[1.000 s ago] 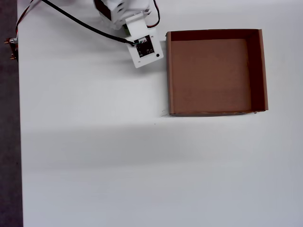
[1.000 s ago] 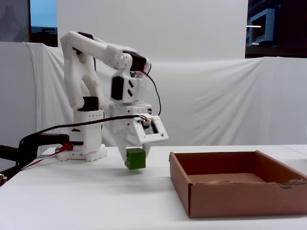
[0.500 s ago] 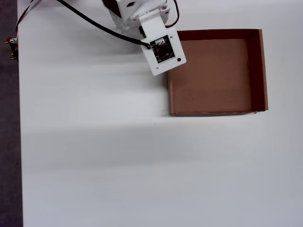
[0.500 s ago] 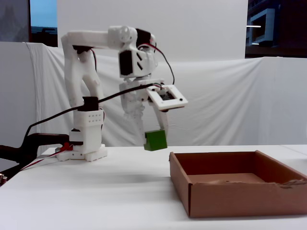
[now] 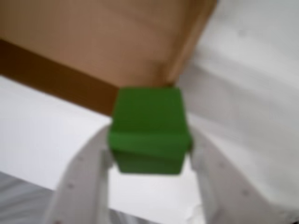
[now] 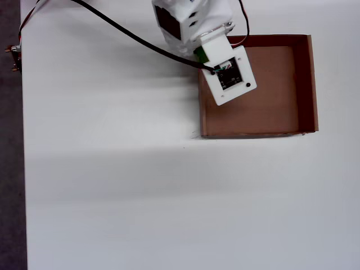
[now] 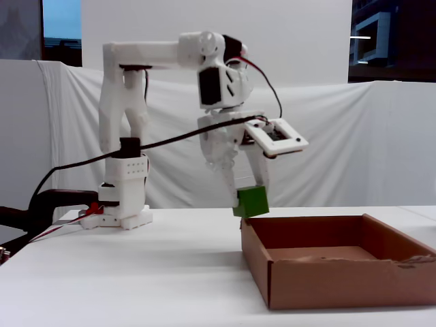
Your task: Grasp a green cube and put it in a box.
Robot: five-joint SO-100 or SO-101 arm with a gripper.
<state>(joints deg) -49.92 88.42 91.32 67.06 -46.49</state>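
My gripper (image 5: pixel 150 154) is shut on the green cube (image 5: pixel 149 133), which sits between my two white fingers (image 5: pixel 86 172). In the fixed view the green cube (image 7: pixel 251 201) hangs in the gripper (image 7: pixel 249 199) just above the far left corner of the brown cardboard box (image 7: pixel 327 276). In the overhead view only a sliver of the cube (image 6: pixel 199 54) shows under the wrist, at the top left corner of the box (image 6: pixel 270 95). In the wrist view the box's wall (image 5: pixel 93 51) lies just beyond the cube.
The arm's base (image 7: pixel 122 211) stands at the back left of the white table (image 6: pixel 112 185). A black cable (image 6: pixel 129 35) runs from the arm across the table. A white cloth backdrop (image 7: pixel 354 136) hangs behind the table.
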